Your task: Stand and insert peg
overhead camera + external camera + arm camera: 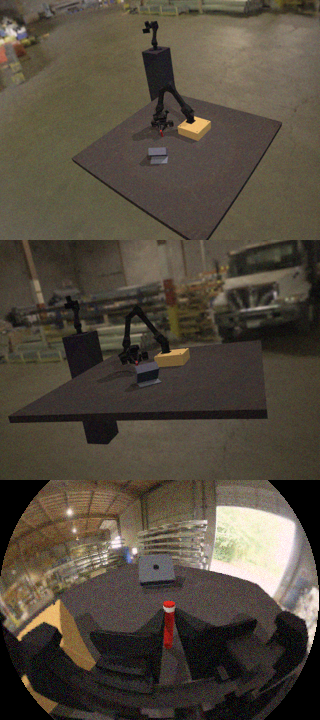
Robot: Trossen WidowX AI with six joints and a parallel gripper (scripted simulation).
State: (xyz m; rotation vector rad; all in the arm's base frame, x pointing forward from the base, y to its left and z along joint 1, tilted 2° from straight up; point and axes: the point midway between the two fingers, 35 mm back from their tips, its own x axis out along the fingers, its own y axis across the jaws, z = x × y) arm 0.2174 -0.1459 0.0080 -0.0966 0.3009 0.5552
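Note:
The red peg (161, 134) (136, 363) (169, 630) is between the fingertips of my gripper (160, 130) (136, 360) (168, 611), which is shut on it near the white band. In the wrist view the banded end is uppermost and the plain end points toward the bottom of the picture. In the top view the peg hangs below the fingertips, near upright with a slight tilt; whether its plain end touches the table is unclear. The grey sloped panel (157, 151) (147, 367) (146, 575) stands apart from the peg. Its dark hole (156, 567) shows only in the wrist view.
The yellow base block (194, 127) (171, 359) (60, 625) carries the arm, beside the gripper. The dark table (180, 180) (206, 392) (115, 592) bears everything. A dark pedestal (158, 72) (82, 351) with another small arm stands behind the table's far corner.

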